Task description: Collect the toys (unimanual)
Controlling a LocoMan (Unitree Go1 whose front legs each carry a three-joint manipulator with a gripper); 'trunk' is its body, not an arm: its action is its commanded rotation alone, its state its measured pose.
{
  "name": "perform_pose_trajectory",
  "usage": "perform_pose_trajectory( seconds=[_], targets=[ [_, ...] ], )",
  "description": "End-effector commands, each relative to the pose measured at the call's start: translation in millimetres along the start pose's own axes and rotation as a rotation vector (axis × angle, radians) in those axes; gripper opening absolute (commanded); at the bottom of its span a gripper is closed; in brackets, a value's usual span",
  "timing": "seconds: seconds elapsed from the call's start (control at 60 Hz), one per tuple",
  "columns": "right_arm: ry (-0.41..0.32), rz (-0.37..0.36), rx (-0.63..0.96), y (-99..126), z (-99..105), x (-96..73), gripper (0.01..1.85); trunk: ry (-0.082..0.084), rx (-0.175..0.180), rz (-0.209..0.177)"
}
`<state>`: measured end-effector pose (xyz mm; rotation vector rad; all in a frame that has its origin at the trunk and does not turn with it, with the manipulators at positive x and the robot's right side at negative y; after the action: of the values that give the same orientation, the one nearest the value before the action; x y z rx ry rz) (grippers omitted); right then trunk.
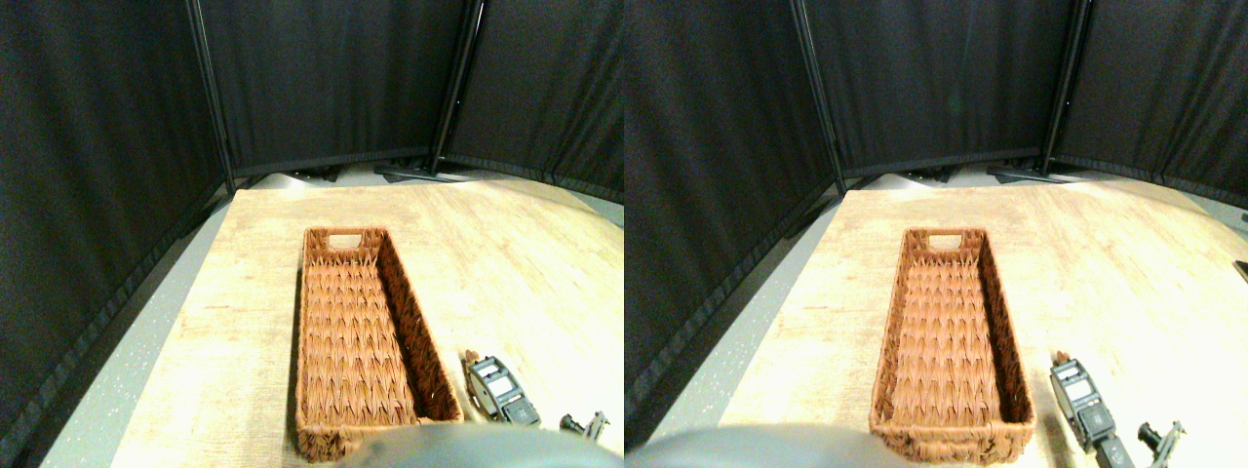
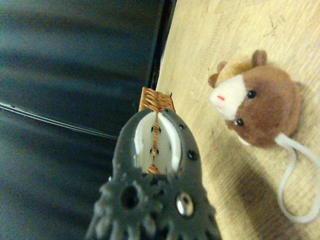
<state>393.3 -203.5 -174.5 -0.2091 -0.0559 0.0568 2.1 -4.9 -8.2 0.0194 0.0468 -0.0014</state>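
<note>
A long, rectangular brown wicker basket (image 1: pixel 366 336) with a handle slot cut in its far end lay lengthwise in the lower middle of the stereo view's left half, on a pale wood-grain tabletop (image 1: pixel 507 253). Its woven floor showed bare. Black fabric screens (image 1: pixel 331 78) on dark poles closed off the upper part of the frame, with a strip of grey speckled floor (image 1: pixel 146 331) running down the left.

In the lower right of that half, just beside the basket's right wall, sat the black-and-grey right gripper (image 1: pixel 497 390), low over the table. A small sliver of brown showed at its far tip (too small to tell what it was).

The wrist view filled in more. A small brown plush animal (image 2: pixel 257 105) with a white muzzle, black bead eyes and rounded ears lay on the wood in the upper right of the frame, its white string loop (image 2: pixel 295 185) trailing toward the lower right corner. It lay apart from the dark jaw frame (image 2: pixel 157 185), which stood in the lower middle with a strip of wicker visible beyond it. Whether the jaws were parted or closed could not be told.
</note>
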Motion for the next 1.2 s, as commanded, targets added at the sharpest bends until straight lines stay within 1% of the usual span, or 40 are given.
perform_pose_trajectory(
  seconds=[0.017, 0.05, 0.133, 0.2, 0.25, 0.283, 0.35, 0.567, 0.6, 0.633, 0.667, 0.717, 0.767, 0.783, 0.8, 0.85, 0.867, 0.9, 0.933, 0.967, 1.0, 1.05, 1.083, 1.117, 1.2],
  targets=[
    [-0.044, -0.010, -0.013, -1, 9, 0.9, 0.07, -0.002, -0.006, 0.004],
    [-0.044, -0.010, -0.010, -1, 10, 1.0, 0.07, 0.000, -0.007, 0.003],
    [-0.042, -0.018, -0.002, -1, 10, 1.3, 0.08, 0.001, -0.007, 0.003],
    [-0.042, -0.011, 0.000, -1, 10, 1.7, 0.08, -0.001, -0.008, 0.003],
    [-0.024, -0.020, -0.004, -1, 10, 2.0, 0.11, -0.001, -0.008, 0.003],
    [-0.024, -0.021, -0.004, -1, 10, 1.9, 0.11, 0.001, -0.007, 0.003],
    [-0.034, -0.023, 0.008, -1, 10, 1.9, 0.11, 0.001, -0.007, 0.003],
    [-0.036, -0.024, 0.038, 0, 10, 2.4, 0.11, 0.002, -0.008, 0.002],
    [-0.039, -0.036, 0.087, -1, 10, 2.7, 0.11, 0.001, -0.007, 0.001],
    [-0.048, -0.030, 0.149, -2, 9, 3.7, 0.10, 0.001, -0.007, 0.001],
    [-0.051, -0.035, 0.164, -3, 9, 3.9, 0.11, 0.001, -0.007, 0.001],
    [-0.073, -0.049, 0.260, -6, 8, 5.6, 0.16, 0.003, -0.009, 0.000],
    [-0.066, -0.052, 0.358, -9, 7, 7.5, 0.20, 0.006, -0.009, -0.002],
    [-0.066, -0.052, 0.358, -9, 7, 7.5, 0.20, 0.007, -0.009, -0.004],
    [-0.065, -0.056, 0.380, -10, 7, 7.8, 0.22, 0.007, -0.009, -0.004],
    [-0.059, -0.108, 0.549, -14, 6, 9.3, 0.39, 0.006, -0.010, -0.006],
    [-0.055, -0.114, 0.570, -14, 6, 9.3, 0.41, 0.006, -0.010, -0.008],
    [-0.051, -0.124, 0.671, -16, 6, 9.8, 0.48, 0.005, -0.010, -0.010],
    [-0.033, -0.172, 0.762, -19, 7, 8.5, 0.55, 0.005, -0.010, -0.010],
    [-0.030, -0.176, 0.778, -20, 8, 8.5, 0.57, 0.006, -0.011, -0.012],
    [-0.029, -0.179, 0.849, -23, 8, 9.0, 0.63, 0.006, -0.012, -0.013],
    [-0.028, -0.192, 0.903, -25, 9, 9.5, 0.69, 0.005, -0.012, -0.013],
    [-0.026, -0.190, 0.915, -26, 9, 9.8, 0.71, 0.005, -0.012, -0.013],
    [-0.019, -0.209, 0.985, -27, 10, 10.6, 0.75, 0.006, -0.013, -0.013],
    [-0.011, -0.204, 1.054, -28, 10, 12.9, 0.82, 0.006, -0.014, -0.012]
  ],
)
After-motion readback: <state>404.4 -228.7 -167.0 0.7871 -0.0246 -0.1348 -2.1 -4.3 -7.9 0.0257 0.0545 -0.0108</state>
